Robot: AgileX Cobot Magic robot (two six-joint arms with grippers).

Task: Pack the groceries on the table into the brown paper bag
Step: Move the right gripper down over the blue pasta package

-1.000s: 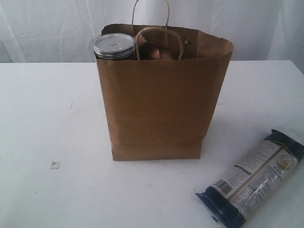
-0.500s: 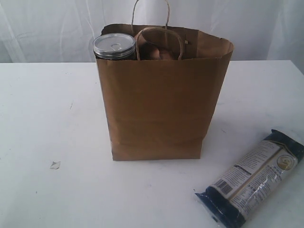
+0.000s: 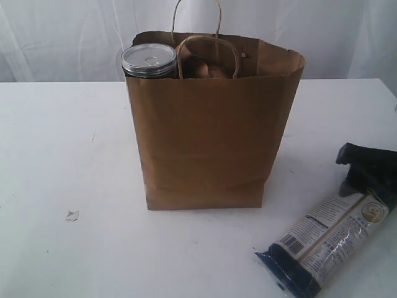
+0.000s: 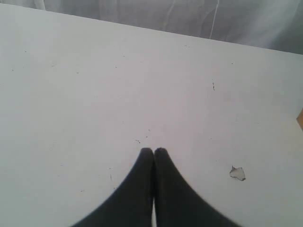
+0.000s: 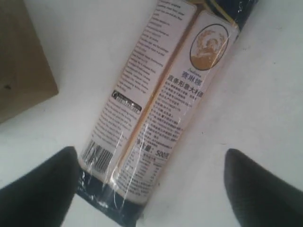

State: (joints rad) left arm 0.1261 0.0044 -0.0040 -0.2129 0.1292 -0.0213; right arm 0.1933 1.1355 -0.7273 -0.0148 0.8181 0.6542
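Logging the long dark-blue packet [image 3: 325,248] nearest the camera, lying flat and diagonal at the near right of the table [image 3: 62,155]; judging it the only grocery visible not yet packed, hence the one to be picked. Hovering over its far end: right gripper [image 3: 369,171], jaws spread wide, holding nothing; in the right wrist view, straddling the packet's width, one jaw to either side and clear of the wrapper, likely lining up for a pinch across the narrow dimension rather than along the length. Noting the left gripper [image 4: 154,151] pressed fully closed, empty, above bare tabletop near a small paper scrap [image 4: 237,173], presumably parked out of the working arm's way. Standing further back, mid-table and well apart from the packet: brown paper bag [image 3: 211,136], upright, mouth open, front handle drooping inward. Poking above its left rim: silver pull-tab can [image 3: 149,60], standing on end, already packed. Expecting the packet to need tilting end-down to slot in beside it.
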